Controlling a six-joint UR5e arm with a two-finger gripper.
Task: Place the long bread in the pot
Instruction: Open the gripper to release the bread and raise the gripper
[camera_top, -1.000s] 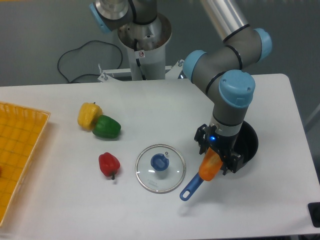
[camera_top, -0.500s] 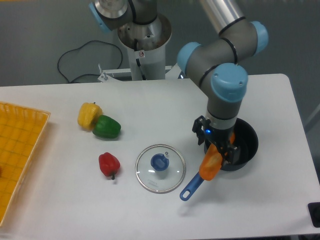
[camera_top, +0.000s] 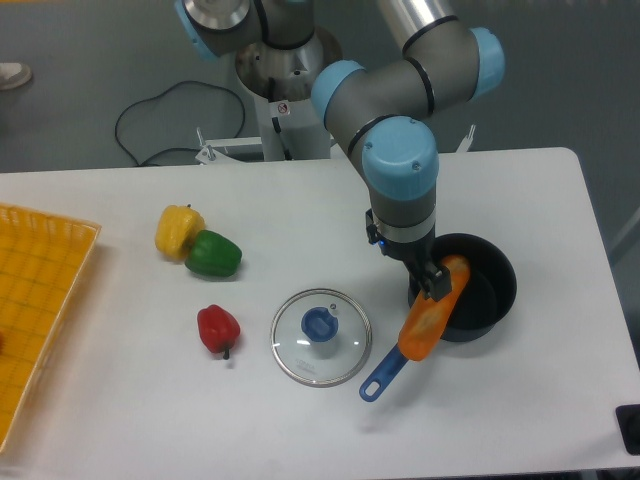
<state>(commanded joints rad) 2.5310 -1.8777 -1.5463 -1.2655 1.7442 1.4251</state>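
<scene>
On the white table (camera_top: 540, 200) our gripper (camera_top: 430, 279) clamps the long bread (camera_top: 432, 310), whose axis slants over the pot (camera_top: 490, 285) rim, near-left end outside.

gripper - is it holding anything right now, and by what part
It cannot be told: the gripper sits at the upper part of the long bread, which leans across the pot rim, but its fingers are hidden.

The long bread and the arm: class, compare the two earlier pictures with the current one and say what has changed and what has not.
The arm swung left and the gripper rose off the long bread, which now leans across the pot rim, one end inside and one outside. Whether it is released is unclear. The lid and three peppers stayed put.
</scene>
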